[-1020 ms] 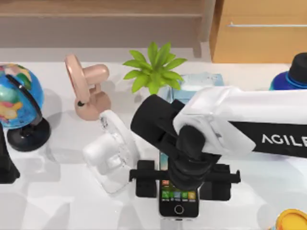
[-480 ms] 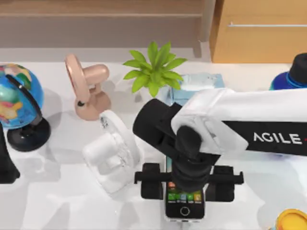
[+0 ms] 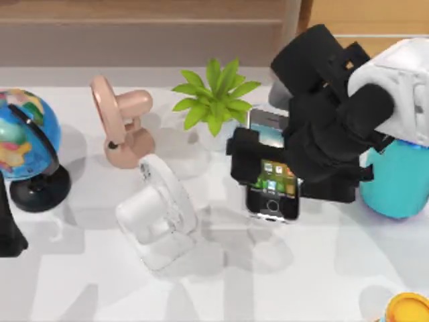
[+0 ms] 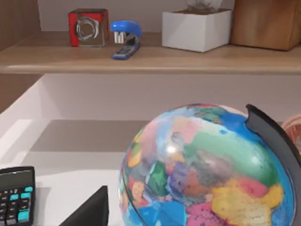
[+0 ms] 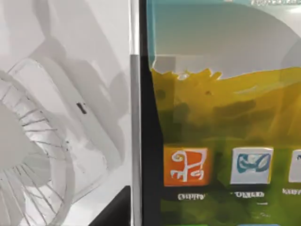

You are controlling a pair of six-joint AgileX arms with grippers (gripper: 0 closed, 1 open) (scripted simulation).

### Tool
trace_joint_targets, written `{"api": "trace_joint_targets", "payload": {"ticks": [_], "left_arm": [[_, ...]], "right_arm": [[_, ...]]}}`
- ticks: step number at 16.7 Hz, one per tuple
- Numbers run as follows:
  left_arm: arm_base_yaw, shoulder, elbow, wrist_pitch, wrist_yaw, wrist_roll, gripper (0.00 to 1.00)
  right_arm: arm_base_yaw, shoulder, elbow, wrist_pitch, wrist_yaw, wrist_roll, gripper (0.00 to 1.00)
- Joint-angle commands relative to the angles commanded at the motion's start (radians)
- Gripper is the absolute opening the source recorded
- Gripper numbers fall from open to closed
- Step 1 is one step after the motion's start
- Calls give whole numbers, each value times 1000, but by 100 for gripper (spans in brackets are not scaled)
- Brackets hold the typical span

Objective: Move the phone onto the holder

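White tabletop under a wooden shelf. Grips the phone (image 3: 271, 191) by its long edges in the right gripper (image 3: 293, 169), above the table just beside the plant (image 3: 214, 94). Parks the left arm (image 3: 7, 231) by the globe (image 3: 23, 134). Should carry farther back to the light blue stand, probably the holder. Pass clear of the white fan (image 3: 157, 215), lower gently, then release.
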Motion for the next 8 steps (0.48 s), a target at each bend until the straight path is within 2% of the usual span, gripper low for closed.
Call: {"api": "trace_joint_targets", "payload": {"ticks": [4, 8], "left_arm": [[0, 0, 0, 0, 0, 0, 100], [0, 0, 0, 0, 0, 0, 100]], "right_arm": [[-203, -144, 14, 176, -169, -157, 0], [-473, -242, -35, 326, -386, -384, 0]]}}
